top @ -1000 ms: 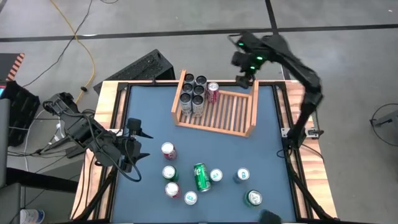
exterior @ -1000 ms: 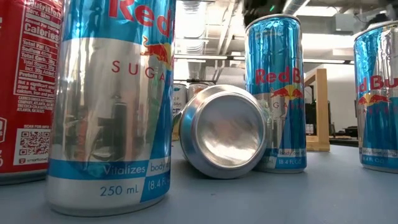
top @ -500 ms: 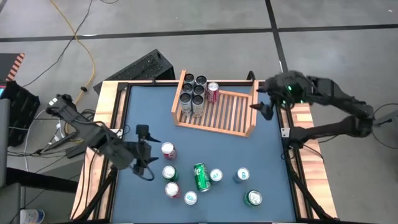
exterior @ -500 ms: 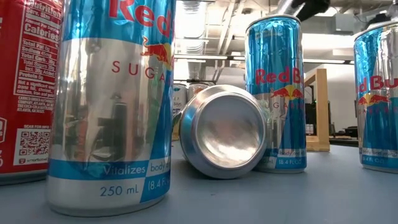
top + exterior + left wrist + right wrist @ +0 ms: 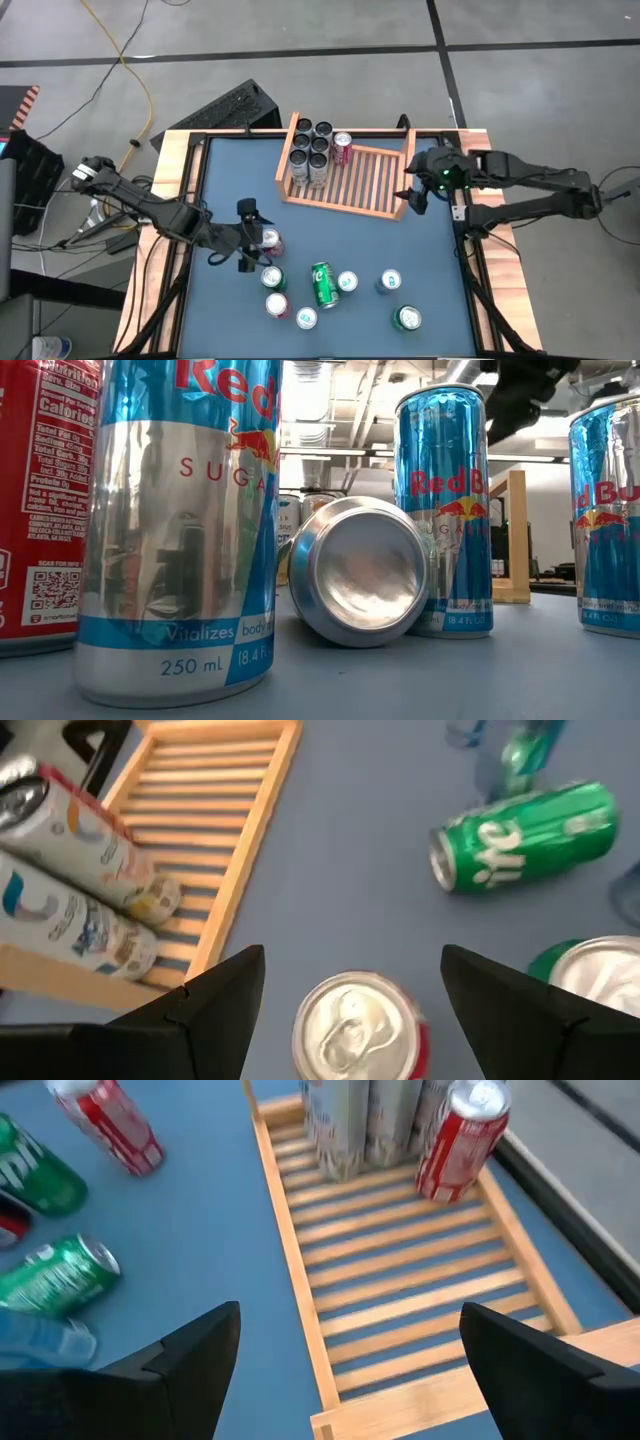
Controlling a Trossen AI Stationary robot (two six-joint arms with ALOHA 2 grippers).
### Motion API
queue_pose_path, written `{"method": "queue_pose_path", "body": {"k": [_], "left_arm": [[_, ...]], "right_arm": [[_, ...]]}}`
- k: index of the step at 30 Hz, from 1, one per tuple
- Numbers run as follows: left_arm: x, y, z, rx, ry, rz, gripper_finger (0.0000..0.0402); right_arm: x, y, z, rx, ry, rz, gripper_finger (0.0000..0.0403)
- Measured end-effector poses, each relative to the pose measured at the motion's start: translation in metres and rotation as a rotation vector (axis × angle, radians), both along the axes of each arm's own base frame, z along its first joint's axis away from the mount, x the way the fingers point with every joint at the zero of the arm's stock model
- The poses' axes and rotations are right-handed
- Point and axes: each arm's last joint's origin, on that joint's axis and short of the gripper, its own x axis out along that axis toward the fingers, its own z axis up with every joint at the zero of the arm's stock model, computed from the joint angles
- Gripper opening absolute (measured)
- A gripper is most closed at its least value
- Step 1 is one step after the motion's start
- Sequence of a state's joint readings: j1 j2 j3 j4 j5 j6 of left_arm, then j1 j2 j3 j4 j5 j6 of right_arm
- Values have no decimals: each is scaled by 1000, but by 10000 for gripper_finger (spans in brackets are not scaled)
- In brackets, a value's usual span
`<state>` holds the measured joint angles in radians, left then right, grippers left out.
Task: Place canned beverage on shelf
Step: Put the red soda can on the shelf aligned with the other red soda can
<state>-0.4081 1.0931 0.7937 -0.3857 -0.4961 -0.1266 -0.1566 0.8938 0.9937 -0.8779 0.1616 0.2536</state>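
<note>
Aluminium is what the left end effector (image 5: 250,236) has to deal with: its fingers stand apart and empty, and an upright red can (image 5: 362,1026) sits directly ahead between them, its silver lid and pull tab facing up. Just to the right of that can stands a green can (image 5: 272,277) with a silver lid, and farther on a green can lies on its side (image 5: 525,835) on the blue tabletop (image 5: 430,260). Such a can is probably stiff if full, with some weight, but smooth, round and slick, so it is likely to roll or tip if nudged off centre; I judge the best hold is across the middle of the cylinder wall, fingers square to it, well below the rim. The shelf (image 5: 390,211), a slatted wooden tray, lies on the far side of the left end effector, with a cluster of pale cans (image 5: 308,152) and one red can (image 5: 343,147) standing at one end. The right end effector (image 5: 416,188) hovers with fingers spread, holding nothing, at the shelf's opposite, unfilled end.
</note>
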Motion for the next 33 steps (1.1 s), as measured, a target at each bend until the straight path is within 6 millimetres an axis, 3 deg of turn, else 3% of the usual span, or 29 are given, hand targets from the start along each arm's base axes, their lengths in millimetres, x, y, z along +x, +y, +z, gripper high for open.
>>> {"method": "queue_pose_path", "body": {"k": [13, 21, 29, 33], "left_arm": [[-2, 13, -35, -101, 73, 50, 291], [-2, 15, -39, -138, 100, 31, 288], [3, 24, -42, -143, 153, -71, 237], [4, 31, -42, -125, 164, -103, 234]], "right_arm": [[26, -4, -21, 20, 125, 2, 363], [32, -5, -27, 16, 163, 14, 363], [37, -6, -25, 8, 118, 15, 363], [37, -6, -25, 10, 115, 17, 363]]}}
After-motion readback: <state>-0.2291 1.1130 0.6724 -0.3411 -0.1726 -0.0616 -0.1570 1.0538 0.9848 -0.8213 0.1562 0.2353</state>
